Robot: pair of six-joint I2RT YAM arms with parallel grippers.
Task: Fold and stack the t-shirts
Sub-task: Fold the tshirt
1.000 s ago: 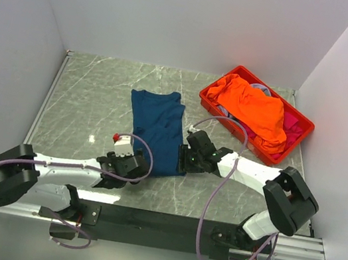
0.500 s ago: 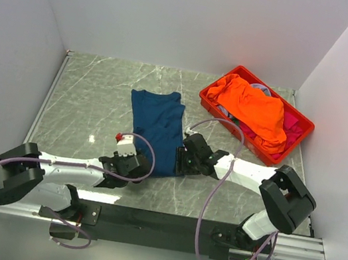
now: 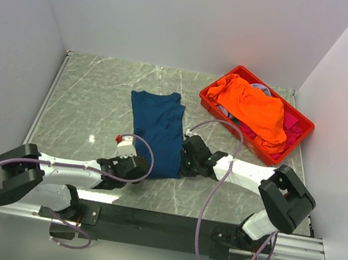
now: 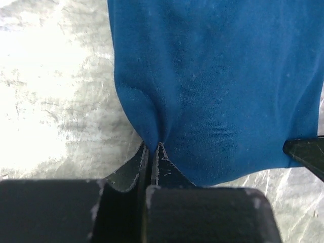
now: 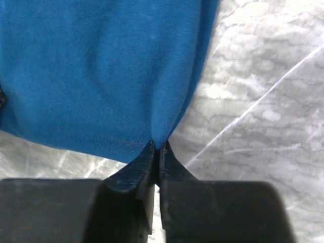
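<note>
Two pinches on one hem.
Left gripper (image 4: pixel 152 148) and right gripper (image 5: pixel 158 147) are each clamped tight on a near corner of the navy-blue t-shirt (image 3: pixel 155 127), which lies on the marble table (image 3: pixel 85 101). It looks like limp, light cloth, best held by those corners.

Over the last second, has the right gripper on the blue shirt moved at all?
Yes, slightly. Shut on the blue t-shirt's near corner, the right gripper has drawn away from the red crate, toward the table's near edge.
</note>
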